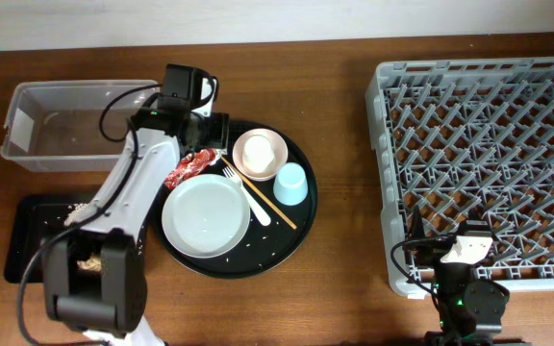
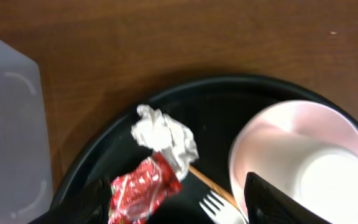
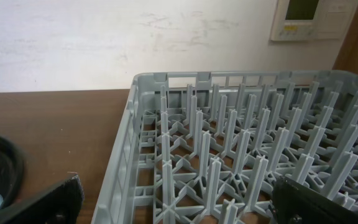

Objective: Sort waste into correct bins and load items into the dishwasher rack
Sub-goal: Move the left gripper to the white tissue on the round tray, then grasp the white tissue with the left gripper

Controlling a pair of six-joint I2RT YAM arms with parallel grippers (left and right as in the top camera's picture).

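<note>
Left tool [image 2: 176,190] open over wrapper [image 2: 145,188], nothing gripped. Wrapper light, crinkly, likely slippery: pinch bunched middle. Tissue [image 2: 165,138] touching it, soft, may snag. Right tool [image 3: 176,186] open, empty.

The table [image 1: 344,288] is dark brown wood with a fine grain. The round tray [image 1: 287,245] is black, flecked with tiny pale specks. The plate [image 1: 205,214] is pale grey, the bowl [image 1: 259,154] pink with a white cup lying in it, the other cup [image 1: 290,184] light blue, the fork [image 1: 258,211] white, the chopsticks [image 1: 282,216] light tan wood. The wrapper [image 2: 143,188] is bright red with white print, the tissue [image 2: 163,135] plain white. The tub [image 1: 37,115] is clear and colourless, the shallow tray [image 1: 22,240] black with pale scraps, the rack [image 1: 378,173] mid grey in a lattice pattern, the wall [image 3: 73,43] off-white
</note>
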